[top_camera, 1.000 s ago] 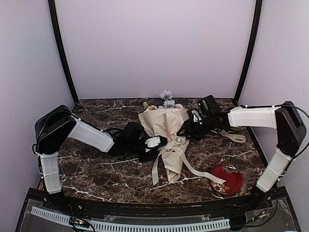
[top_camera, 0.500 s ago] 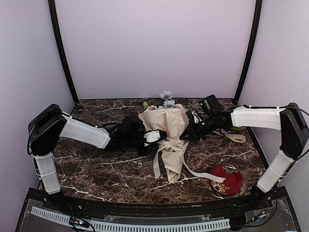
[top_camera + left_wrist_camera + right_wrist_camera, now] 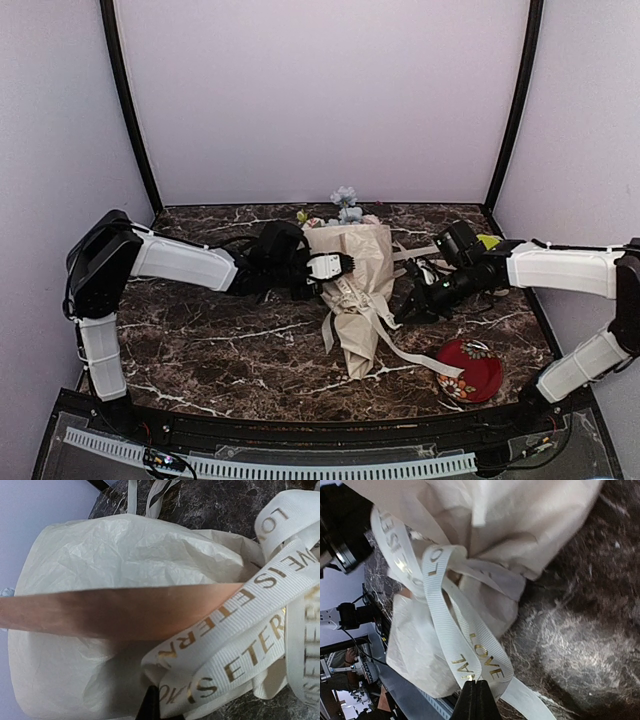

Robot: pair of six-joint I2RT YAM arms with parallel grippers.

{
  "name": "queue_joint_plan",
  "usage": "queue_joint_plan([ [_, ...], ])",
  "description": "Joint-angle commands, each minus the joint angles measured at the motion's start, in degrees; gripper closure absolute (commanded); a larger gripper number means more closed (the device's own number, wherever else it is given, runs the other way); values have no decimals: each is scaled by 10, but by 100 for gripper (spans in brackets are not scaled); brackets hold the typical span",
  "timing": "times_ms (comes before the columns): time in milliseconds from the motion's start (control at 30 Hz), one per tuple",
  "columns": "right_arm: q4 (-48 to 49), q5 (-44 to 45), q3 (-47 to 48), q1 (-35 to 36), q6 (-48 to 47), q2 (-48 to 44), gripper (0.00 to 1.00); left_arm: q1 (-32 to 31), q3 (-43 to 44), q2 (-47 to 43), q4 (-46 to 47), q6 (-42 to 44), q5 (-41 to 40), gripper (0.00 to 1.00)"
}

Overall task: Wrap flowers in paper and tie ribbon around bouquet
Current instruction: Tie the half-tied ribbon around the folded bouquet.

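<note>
The bouquet [image 3: 352, 290] lies on the marble table, a cream paper [image 3: 115, 555] cone with its narrow end toward the near edge. The flowers [image 3: 345, 204] poke out at its far, wide end. The ribbon [image 3: 368, 306], cream with gold letters, is wound round the cone's waist, and its tails trail toward the near right. My left gripper [image 3: 336, 265] is at the cone's left side, shut on a fold of the ribbon [image 3: 235, 630]. My right gripper [image 3: 476, 689], to the right of the cone, is shut on a ribbon loop [image 3: 454, 640] drawn out from the knot.
A red round patterned dish [image 3: 470, 370] sits near the front right, under a ribbon tail. A lime-green round thing [image 3: 487, 241] lies behind the right arm. Dark posts and purple walls close in the table on three sides.
The right gripper has closed on a ribbon loop and drawn it out rightward and nearer. The left gripper has slid toward the far end of the cone, still holding ribbon.
</note>
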Motion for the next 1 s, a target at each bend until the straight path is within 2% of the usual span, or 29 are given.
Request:
queue_joint_plan([
  [0, -16, 5, -62, 4, 3, -28, 100, 21, 36, 33, -24, 31, -13, 100],
  [200, -17, 27, -121, 5, 8, -50, 100, 41, 59, 61, -45, 43, -8, 100],
  [467, -22, 48, -145, 5, 1, -57, 100, 47, 87, 93, -86, 24, -15, 100],
  [733, -27, 55, -116, 4, -17, -43, 100, 47, 96, 86, -91, -7, 0, 100],
  [867, -28, 55, -99, 4, -19, -43, 100, 47, 83, 60, -48, -26, 9, 100],
  [933, -27, 58, -93, 3, -20, -45, 100, 47, 79, 50, -20, -32, 13, 95],
  [967, -25, 58, -89, 4, -20, -45, 100, 47, 79, 48, -14, -34, 16, 90],
])
